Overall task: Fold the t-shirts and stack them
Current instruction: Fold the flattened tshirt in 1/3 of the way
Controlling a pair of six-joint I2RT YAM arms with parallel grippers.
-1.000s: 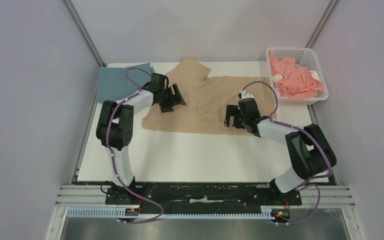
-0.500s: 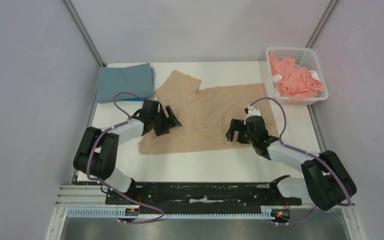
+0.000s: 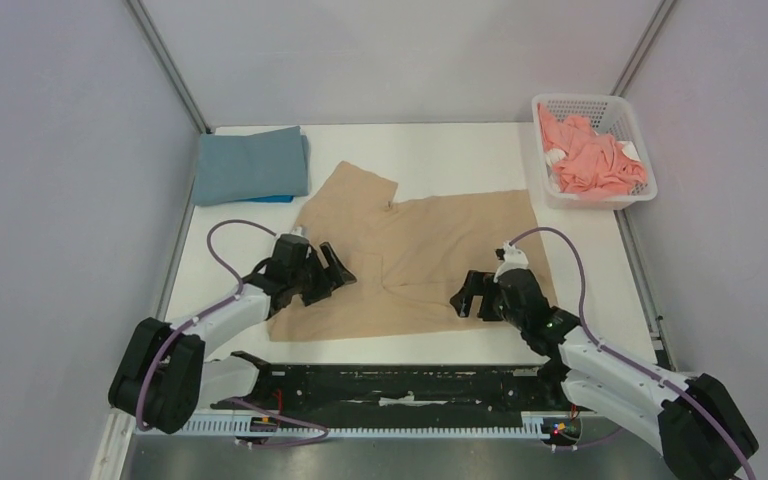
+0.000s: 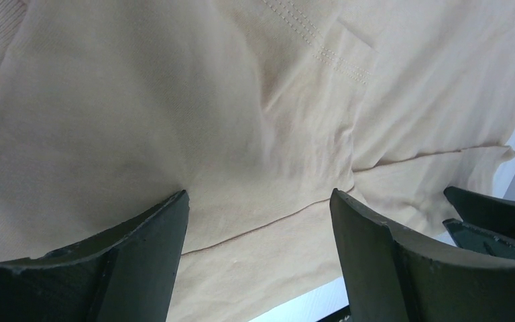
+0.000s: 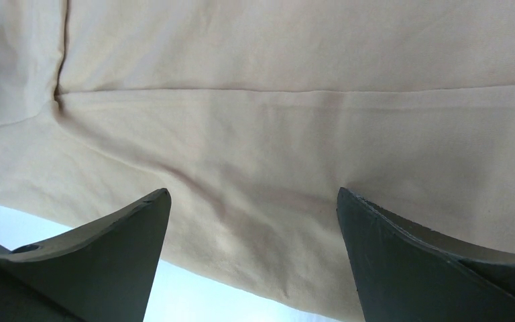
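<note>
The tan t-shirt [image 3: 425, 255] lies spread flat on the white table, its lower edge close to the near edge. My left gripper [image 3: 338, 266] is open, with its fingertips down on the shirt's left part; the left wrist view shows tan cloth [image 4: 241, 121] between the wide-apart fingers [image 4: 154, 248]. My right gripper [image 3: 466, 294] is open, fingertips down on the shirt's right part; tan cloth [image 5: 275, 134] fills its view too. The grey-blue shirt [image 3: 250, 163] lies folded at the back left with a bright blue one [image 3: 272, 198] showing under it. The coral pink shirt [image 3: 590, 158] is crumpled in the basket.
The white lattice basket [image 3: 640, 190] stands at the back right corner. Grey walls close in both sides. The black rail with the arm bases [image 3: 410, 385] runs along the near edge, just below the tan shirt's hem.
Both arms have pulled back toward the near edge, fingertips on the tan shirt, and the shirt has slid with them from the back of the table toward the front.
</note>
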